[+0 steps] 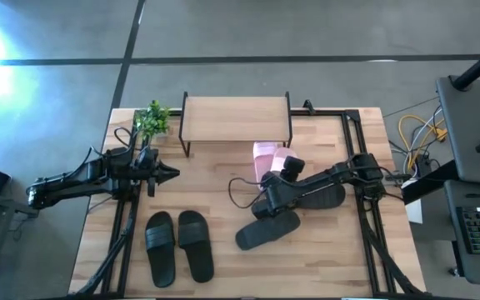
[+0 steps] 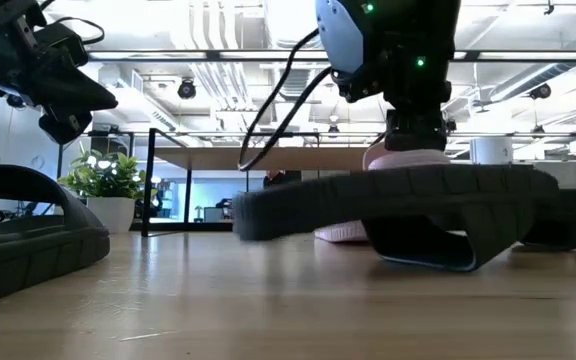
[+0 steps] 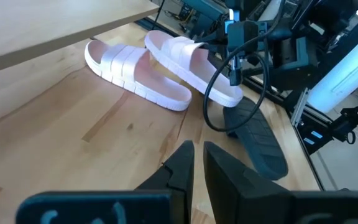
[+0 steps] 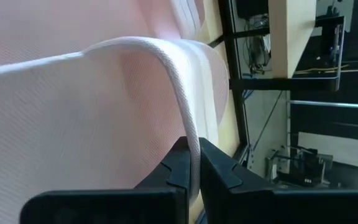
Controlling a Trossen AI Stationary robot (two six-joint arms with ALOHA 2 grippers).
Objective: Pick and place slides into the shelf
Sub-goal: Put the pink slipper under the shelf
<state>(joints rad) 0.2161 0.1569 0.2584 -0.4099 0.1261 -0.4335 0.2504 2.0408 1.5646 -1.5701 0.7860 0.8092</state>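
One light pink slide (image 3: 135, 73) lies flat on the table in front of the shelf (image 1: 236, 119). The second pink slide (image 3: 188, 59) is tilted, with my right gripper (image 1: 267, 177) shut on it from above. One black pair (image 1: 177, 246) lies side by side near the table's near edge. Another black slide (image 1: 267, 232) and its mate (image 1: 327, 196) lie under my right arm. My left gripper (image 1: 173, 173) hovers slightly open above the table's left half, pointing toward the pink slides and touching nothing. My right gripper pinches the tilted pink slide by the edge of its broad strap (image 4: 188, 140), one finger on each side of the strap. The fingers (image 3: 232, 37) come from above, pointing forward and down at a slant. The slide hangs tilted below them; whether its low end (image 3: 232, 96) touches the table cannot be told.
A small potted plant (image 1: 151, 121) stands at the shelf's left end. Black frame rails (image 1: 361, 167) run along the table's left and right sides. A cable (image 3: 216, 93) loops from my right gripper. Bare wood lies between the two arms.
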